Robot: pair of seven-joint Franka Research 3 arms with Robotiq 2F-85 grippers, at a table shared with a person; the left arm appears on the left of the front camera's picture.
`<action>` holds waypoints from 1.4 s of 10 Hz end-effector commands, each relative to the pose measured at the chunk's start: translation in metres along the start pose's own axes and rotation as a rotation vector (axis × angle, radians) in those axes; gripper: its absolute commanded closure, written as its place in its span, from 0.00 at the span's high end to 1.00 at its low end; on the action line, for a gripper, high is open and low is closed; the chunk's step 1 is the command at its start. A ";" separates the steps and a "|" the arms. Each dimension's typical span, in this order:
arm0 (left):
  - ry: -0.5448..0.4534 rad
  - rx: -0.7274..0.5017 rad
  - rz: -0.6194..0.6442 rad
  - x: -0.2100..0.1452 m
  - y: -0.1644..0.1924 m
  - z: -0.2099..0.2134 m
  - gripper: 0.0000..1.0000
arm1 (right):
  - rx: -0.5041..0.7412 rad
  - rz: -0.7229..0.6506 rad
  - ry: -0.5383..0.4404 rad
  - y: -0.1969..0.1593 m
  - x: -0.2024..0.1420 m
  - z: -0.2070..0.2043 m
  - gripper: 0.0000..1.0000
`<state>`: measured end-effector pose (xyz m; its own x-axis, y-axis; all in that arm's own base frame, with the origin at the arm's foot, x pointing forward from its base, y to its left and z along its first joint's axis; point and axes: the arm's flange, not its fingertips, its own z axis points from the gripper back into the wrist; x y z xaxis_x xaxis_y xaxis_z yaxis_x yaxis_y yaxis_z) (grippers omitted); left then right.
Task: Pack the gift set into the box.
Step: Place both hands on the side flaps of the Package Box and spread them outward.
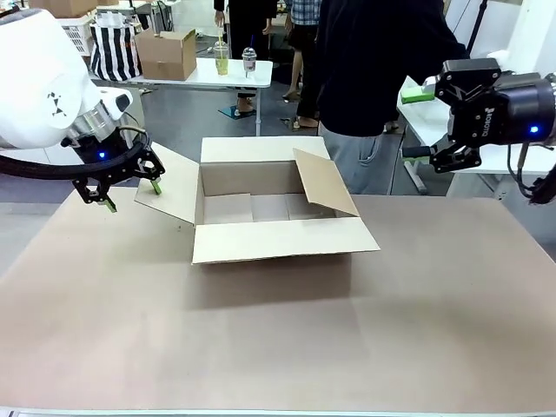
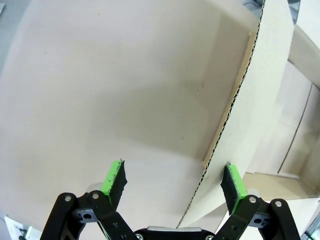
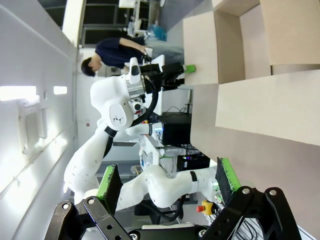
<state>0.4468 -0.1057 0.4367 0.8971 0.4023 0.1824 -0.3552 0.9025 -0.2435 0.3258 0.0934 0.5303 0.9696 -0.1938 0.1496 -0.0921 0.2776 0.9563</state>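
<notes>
The box [image 1: 269, 213] stands open in the middle of the table, three flaps spread, the right one leaning in, and nothing visible inside. My left gripper [image 1: 132, 193] hovers open at the box's left flap [image 1: 169, 195]. In the left wrist view the corrugated edge of that flap [image 2: 260, 100] runs up between the open fingers of my left gripper [image 2: 173, 180], close to the right pad [image 2: 233, 182]. My right gripper [image 1: 445, 122] hangs open, high above the table's far right. In the right wrist view my right gripper [image 3: 167, 179] holds nothing, and the box [image 3: 240, 45] lies at the upper right. The gift set is out of view.
A person [image 1: 373, 61] in a dark top stands just behind the box. The brown table top [image 1: 278, 339] stretches wide in front of it. Farther back, a white table carries a small cardboard box [image 1: 165, 54], cups [image 1: 221, 59] and a striped bag [image 1: 115, 48].
</notes>
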 end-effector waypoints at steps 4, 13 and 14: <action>-0.008 0.029 0.011 0.000 0.000 0.004 1.00 | -0.123 0.123 0.018 0.030 0.026 -0.060 1.00; -0.008 0.029 0.011 0.000 0.000 0.004 1.00 | -1.031 0.478 0.158 -0.002 0.072 -0.249 1.00; -0.008 0.029 0.011 0.000 0.000 0.004 1.00 | -0.829 0.333 0.194 0.023 0.075 -0.205 1.00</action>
<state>0.4469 -0.1053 0.4378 0.8970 0.4022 0.1835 -0.3564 0.9034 -0.2382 0.4446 0.2982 0.4691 0.9128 0.2302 0.3373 -0.3106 0.9277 0.2072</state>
